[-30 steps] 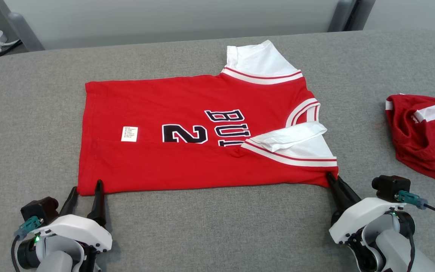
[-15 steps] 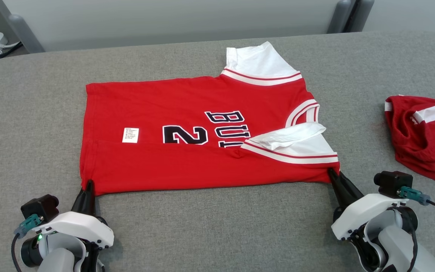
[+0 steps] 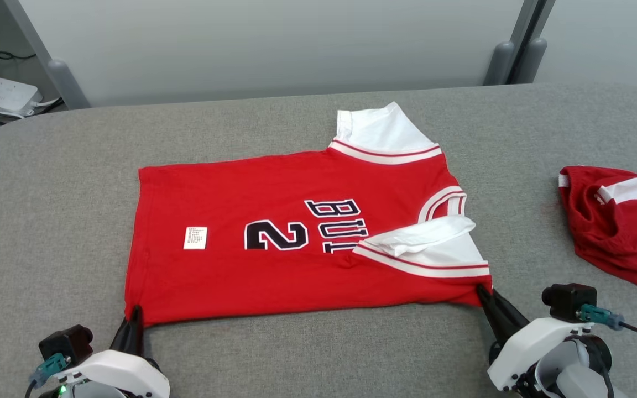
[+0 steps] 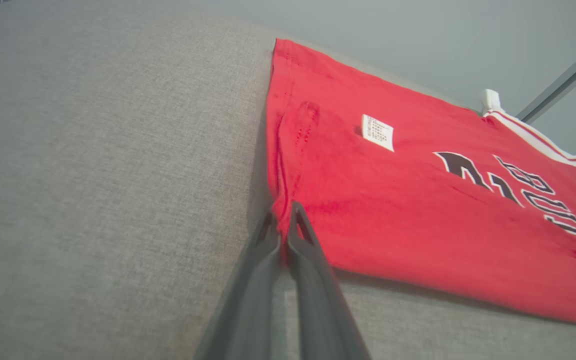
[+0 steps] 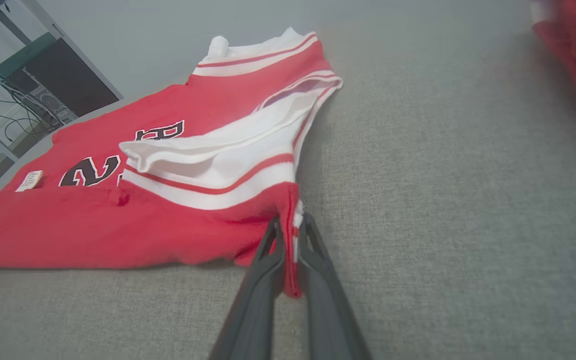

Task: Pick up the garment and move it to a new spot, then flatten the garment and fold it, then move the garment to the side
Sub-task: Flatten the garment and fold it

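My left gripper [image 4: 283,222] is pinched tight on the near corner of the red shirt [image 4: 408,220]. The shirt lies flat on the grey table [image 4: 93,175], with its white tag [image 4: 377,132] facing up.

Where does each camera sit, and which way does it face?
Head view: above, facing down at the red jersey on the table; left gripper, right gripper at bottom.
Left wrist view: low, along its fingers pinching the hem.
Right wrist view: low, along its fingers pinching near the sleeve.
Wrist views share the label.
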Robot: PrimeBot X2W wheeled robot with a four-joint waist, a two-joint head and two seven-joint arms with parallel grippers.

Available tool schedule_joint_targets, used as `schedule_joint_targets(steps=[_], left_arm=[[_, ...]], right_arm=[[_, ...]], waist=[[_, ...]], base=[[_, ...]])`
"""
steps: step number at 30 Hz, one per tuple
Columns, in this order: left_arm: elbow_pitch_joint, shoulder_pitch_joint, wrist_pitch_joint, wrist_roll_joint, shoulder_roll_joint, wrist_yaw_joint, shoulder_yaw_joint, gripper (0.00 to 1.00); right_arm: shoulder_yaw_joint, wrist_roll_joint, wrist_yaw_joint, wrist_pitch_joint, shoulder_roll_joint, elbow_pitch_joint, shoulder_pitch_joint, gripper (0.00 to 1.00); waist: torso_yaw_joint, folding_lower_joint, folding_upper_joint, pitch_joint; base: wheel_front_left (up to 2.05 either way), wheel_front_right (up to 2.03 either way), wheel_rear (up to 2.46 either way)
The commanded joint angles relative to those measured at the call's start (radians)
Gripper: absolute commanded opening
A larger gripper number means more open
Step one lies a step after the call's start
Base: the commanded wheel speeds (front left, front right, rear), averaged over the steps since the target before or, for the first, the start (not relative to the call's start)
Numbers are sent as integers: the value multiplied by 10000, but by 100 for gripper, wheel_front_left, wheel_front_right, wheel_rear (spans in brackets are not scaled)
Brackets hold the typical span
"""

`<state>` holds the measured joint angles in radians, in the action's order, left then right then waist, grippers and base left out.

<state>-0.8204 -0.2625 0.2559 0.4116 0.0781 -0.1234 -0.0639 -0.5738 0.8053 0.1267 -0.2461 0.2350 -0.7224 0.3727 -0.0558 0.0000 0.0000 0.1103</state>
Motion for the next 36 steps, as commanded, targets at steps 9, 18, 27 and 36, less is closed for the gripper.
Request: schedule_joint_targets(steps=[9, 18, 27, 36], left_arm=[[56, 668, 59, -262, 162, -41, -347, 0], [12, 867, 59, -333, 104, 58, -351, 0], [921, 1084, 59, -829, 51, 360, -335, 100], [3142, 1434, 59, -1594, -90, 640, -541, 100]], right_arm=[[-685, 551, 40, 439, 764, 1109, -978, 0], [-610, 562, 40, 628, 923, 1504, -1374, 0], [338, -41, 40, 101, 872, 1409, -1264, 100], [1953, -1602, 40, -148, 490, 2110, -912, 100]], waist=[[-116, 0, 0, -612], [-71, 0, 0, -626], [70, 0, 0, -644], [82, 0, 0, -567]], base=[[0, 0, 0], [0, 0, 0], [0, 0, 0], [0, 0, 0]])
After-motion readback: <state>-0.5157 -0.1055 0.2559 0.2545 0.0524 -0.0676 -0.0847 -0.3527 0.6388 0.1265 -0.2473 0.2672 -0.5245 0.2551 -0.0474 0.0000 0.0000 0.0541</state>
